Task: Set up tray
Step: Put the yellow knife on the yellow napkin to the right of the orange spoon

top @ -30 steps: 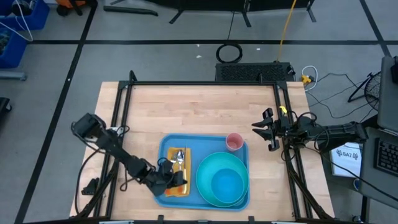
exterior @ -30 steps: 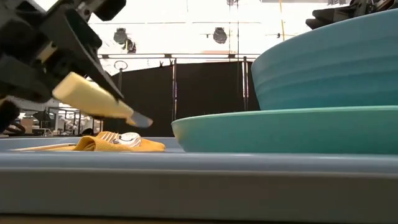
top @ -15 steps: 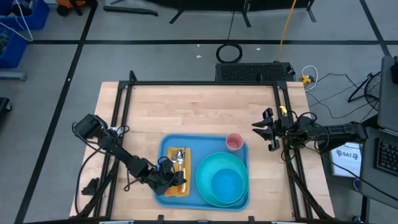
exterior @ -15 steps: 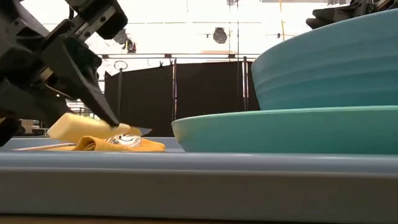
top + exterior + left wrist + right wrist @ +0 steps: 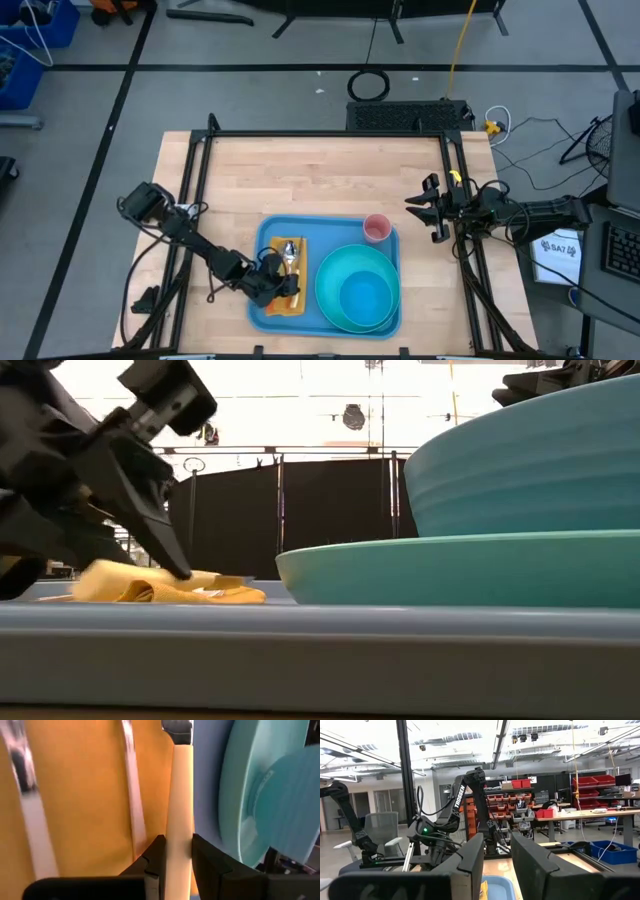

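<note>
Table: light wood top (image 5: 310, 175) in a black frame, grey floor around it.
Tray (image 5: 268, 240): big flat blue rectangle, rounded corners, low rim; sits at the table's near edge, centre.
On tray: yellow napkin (image 5: 285, 301) at left with cutlery on it, turquoise bowl (image 5: 357, 288) on a plate at right, pink cup (image 5: 377, 228) at far right corner.
Left gripper (image 5: 274, 284): low over the napkin, clamped on a knife (image 5: 180, 810) by its cream handle; blade end lies on the napkin beside the other cutlery.
Right gripper (image 5: 425, 209): parked high over the table's right side, just right of the tray, fingers slightly apart, holding nothing.
</note>
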Available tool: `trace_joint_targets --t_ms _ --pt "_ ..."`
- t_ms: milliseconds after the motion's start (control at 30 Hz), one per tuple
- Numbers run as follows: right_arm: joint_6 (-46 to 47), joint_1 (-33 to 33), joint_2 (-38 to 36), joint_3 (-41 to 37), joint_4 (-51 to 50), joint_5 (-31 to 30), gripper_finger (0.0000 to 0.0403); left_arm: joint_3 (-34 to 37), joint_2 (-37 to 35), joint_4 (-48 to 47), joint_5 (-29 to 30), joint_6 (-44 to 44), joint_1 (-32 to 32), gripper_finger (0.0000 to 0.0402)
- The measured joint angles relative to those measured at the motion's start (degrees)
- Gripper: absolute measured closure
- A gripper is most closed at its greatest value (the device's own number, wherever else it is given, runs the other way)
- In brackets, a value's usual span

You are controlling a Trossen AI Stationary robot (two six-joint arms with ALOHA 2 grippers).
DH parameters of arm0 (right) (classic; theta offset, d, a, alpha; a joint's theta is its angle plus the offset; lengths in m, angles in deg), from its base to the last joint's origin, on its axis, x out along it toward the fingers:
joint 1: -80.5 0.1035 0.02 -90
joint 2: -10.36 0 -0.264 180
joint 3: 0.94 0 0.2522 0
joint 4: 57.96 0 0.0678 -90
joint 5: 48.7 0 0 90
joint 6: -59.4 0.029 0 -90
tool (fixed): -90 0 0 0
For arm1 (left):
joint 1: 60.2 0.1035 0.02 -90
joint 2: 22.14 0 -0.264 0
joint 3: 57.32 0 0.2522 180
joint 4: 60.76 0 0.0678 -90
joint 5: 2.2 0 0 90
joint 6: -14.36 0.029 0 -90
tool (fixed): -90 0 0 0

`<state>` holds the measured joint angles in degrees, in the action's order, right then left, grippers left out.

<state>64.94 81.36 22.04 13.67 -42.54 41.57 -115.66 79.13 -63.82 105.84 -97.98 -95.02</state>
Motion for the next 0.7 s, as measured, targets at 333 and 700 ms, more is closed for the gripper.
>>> trace_joint_targets --t_ms 333,700 --pt "0.0 0.0 0.0 0.0 0.1 0.0 0.0314 0.0 0.0 -0.8 -3.1 -2.5 1.8 0.0332" --pt "0.0 0.0 0.0 0.0 0.1 0.0 0.0314 0.0 0.0 -0.6 -1.7 -5.0 1.6 0.0261"
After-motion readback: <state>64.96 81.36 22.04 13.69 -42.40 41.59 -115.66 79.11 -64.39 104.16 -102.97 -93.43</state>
